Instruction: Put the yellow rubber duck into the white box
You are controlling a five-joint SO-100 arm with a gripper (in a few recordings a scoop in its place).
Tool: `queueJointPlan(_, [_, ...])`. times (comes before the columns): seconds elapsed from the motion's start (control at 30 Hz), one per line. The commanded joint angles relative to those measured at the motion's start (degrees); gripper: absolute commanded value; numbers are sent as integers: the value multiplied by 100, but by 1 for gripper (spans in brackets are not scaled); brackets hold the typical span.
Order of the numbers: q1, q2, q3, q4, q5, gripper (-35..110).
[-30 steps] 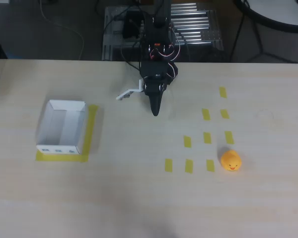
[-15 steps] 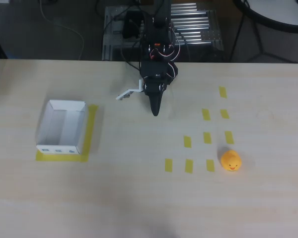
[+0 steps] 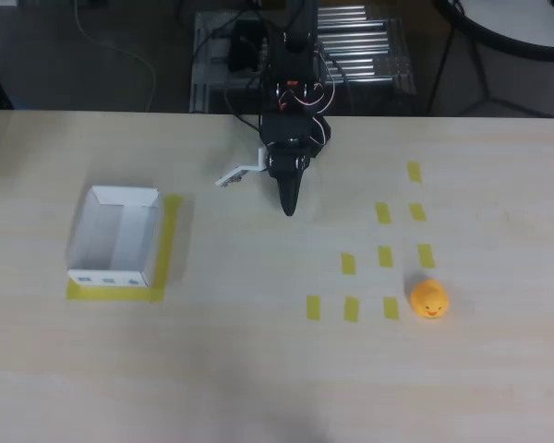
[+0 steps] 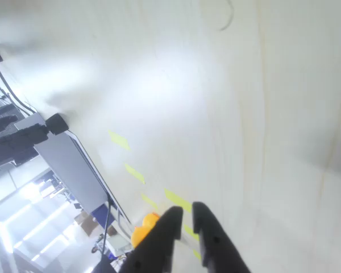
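Note:
The yellow rubber duck [image 3: 429,300] sits on the pale wooden table toward the right in the overhead view, face up; in the wrist view the duck [image 4: 144,228] peeks out beside the black fingers. The white box [image 3: 114,237] lies at the left on a yellow tape mark, with nothing inside. My gripper [image 3: 289,205] hangs near the table's far edge, between the box and the duck and apart from both. Its black fingers [image 4: 171,227] are shut with nothing between them.
Several short yellow tape rectangles [image 3: 385,256] lie on the table left of and above the duck. A small white plate [image 3: 237,174] sticks out to the left of the arm. Cables and a metal rack [image 3: 360,46] lie beyond the far table edge.

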Motion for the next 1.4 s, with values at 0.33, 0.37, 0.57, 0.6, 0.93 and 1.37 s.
queueJointPlan(0.33, [-853,-5106,-5168,-642,-3647,22])
queueJointPlan(0.37, [-984,-5572,-5528,-475,-3797,27])
queueJointPlan(0.57, [-1881,-8095,-7567,1046,-4307,50])
queueJointPlan(0.6, [-2048,-8429,-7937,1318,-4307,52])
queueJointPlan(0.93, [-2795,-12366,-12797,3252,-3858,59])
queueJointPlan(1.37, [-3313,-14660,-15557,3331,-3103,59])
